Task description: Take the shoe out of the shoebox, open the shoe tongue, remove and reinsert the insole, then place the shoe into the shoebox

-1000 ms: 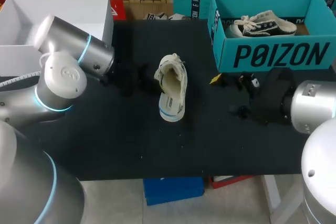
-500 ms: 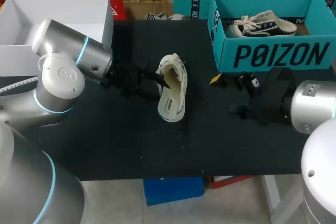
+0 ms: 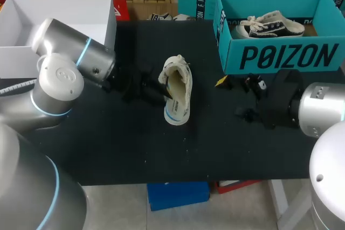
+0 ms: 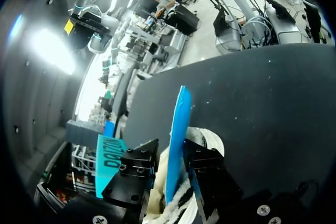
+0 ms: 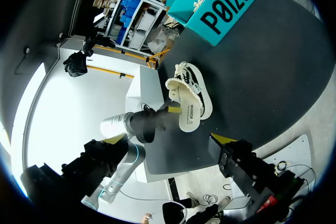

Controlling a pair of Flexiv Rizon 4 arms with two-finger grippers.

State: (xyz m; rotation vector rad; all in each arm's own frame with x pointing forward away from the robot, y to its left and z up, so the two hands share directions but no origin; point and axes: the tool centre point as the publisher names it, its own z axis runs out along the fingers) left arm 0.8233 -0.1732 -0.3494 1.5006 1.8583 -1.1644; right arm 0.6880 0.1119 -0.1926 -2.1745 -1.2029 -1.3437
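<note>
A cream shoe (image 3: 178, 94) stands upright in the middle of the black table, opening facing up. My left gripper (image 3: 160, 93) is at that opening. In the left wrist view its black fingers (image 4: 137, 174) stand close on either side of the blue-edged insole (image 4: 177, 140), which sticks up edge-on out of the shoe (image 4: 210, 140); the left gripper (image 4: 173, 155) looks shut on it. My right gripper (image 3: 233, 98) hangs wide open in front of the teal shoebox (image 3: 280, 57), holding nothing. From the right wrist view the shoe (image 5: 190, 98) lies well ahead of the right gripper (image 5: 169, 140).
A black-and-white shoe (image 3: 272, 25) lies inside the teal shoebox. An open white box (image 3: 59, 12) stands at the back left, behind my left arm. Bare black tabletop (image 3: 161, 149) stretches in front of the shoe.
My left arm has moved right to the shoe's opening; its fingers spread and then closed in around the insole. The shoe shifted slightly. The right arm stayed put.
</note>
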